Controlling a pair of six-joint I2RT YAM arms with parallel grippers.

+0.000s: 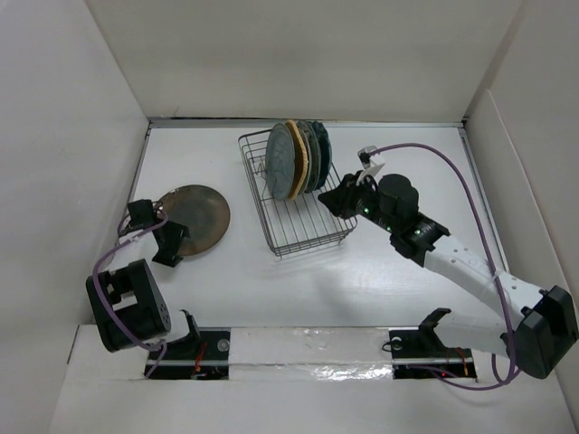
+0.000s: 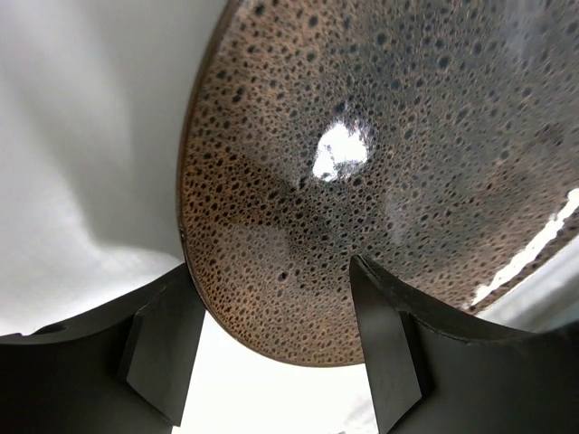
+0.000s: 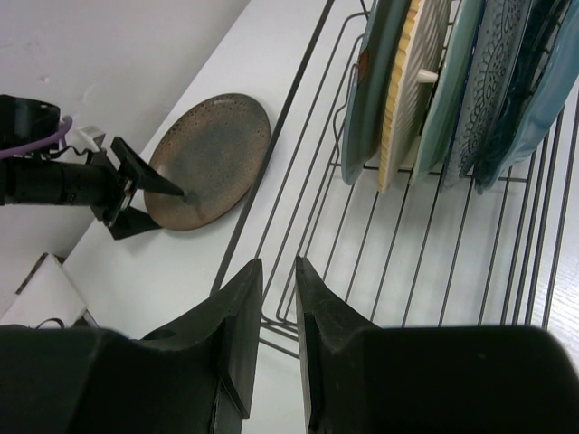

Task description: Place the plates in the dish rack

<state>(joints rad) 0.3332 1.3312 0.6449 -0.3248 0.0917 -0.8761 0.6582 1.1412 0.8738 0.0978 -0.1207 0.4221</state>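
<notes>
Standing on edge between the prongs, a row of plates (image 1: 297,158) fills the far end of the dark wire dish rack (image 1: 303,231). The large brown speckled round plate (image 1: 199,215) lies on the white bench (image 1: 380,289), well left of the rack. The left pincer (image 1: 163,231) is released, fingers spread at that plate's near rim. The right pincer (image 3: 279,264), clenched to a narrow gap and empty, hovers over the rack's wire rim.

Bright, even overhead light; white table (image 1: 271,289) & walls (image 1: 298,54) near washed out, shadows short & soft. Left wrist cam: hot glare spot on brown plate (image 2: 407,208), bright streak by its right rim; left fingers (image 2: 163,348) dark, soft-edged. Right wrist cam: right fingers (image 3: 237,334) blurred, dish rack (image 3: 269,154) sharp.
</notes>
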